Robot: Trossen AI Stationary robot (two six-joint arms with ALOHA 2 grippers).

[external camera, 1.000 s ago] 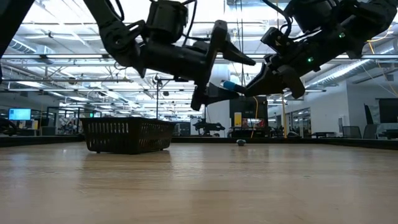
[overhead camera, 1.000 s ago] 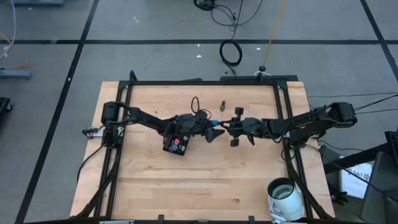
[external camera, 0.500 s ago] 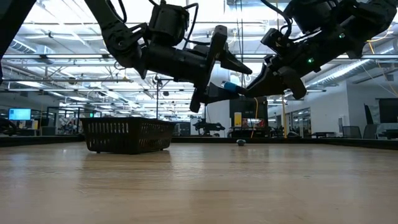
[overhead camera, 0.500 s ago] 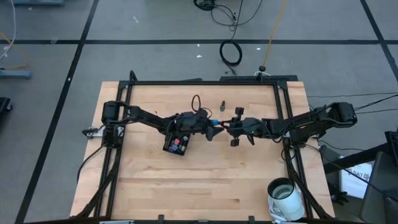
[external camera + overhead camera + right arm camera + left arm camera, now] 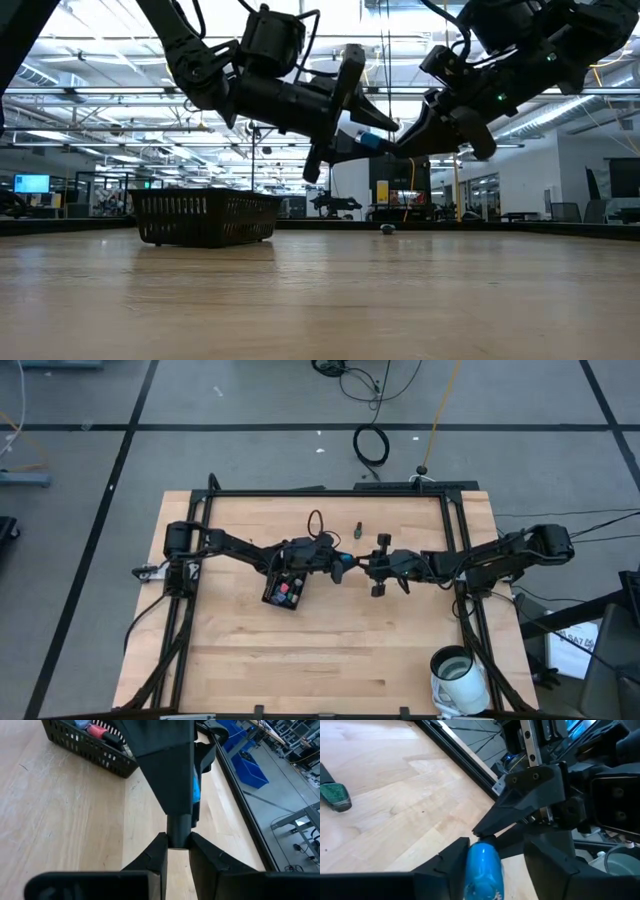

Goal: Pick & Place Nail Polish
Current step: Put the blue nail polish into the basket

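A nail polish bottle with a blue body (image 5: 482,870) and a dark cap hangs level above the middle of the table, between my two grippers. My right gripper (image 5: 178,842) is shut on its cap. My left gripper (image 5: 492,862) faces it from the table's left, open, with one finger on each side of the blue body. A green bottle (image 5: 357,527) lies on its side on the wood farther back. The black slotted tray (image 5: 284,590) stands below my left arm with several bottles in it. My right gripper pinches the bottle's dark cap (image 5: 178,827) between its two fingertips, reaching in level from the table's right. The bottle sticks out past the fingers toward my left gripper, lifted clear of the table. My left gripper: one finger (image 5: 454,861) lies close against the blue body and the other stands apart. Whether it touches, I cannot tell.
A black frame rail (image 5: 330,493) runs round the table. A thin cable loop (image 5: 314,523) lies near the far edge. A white cup (image 5: 460,675) stands at the near right corner, on the wood. The rest of the near half of the tabletop is bare wood (image 5: 300,660).
My left gripper's fingers have drawn closer together around the blue bottle, which stays level in my right gripper.
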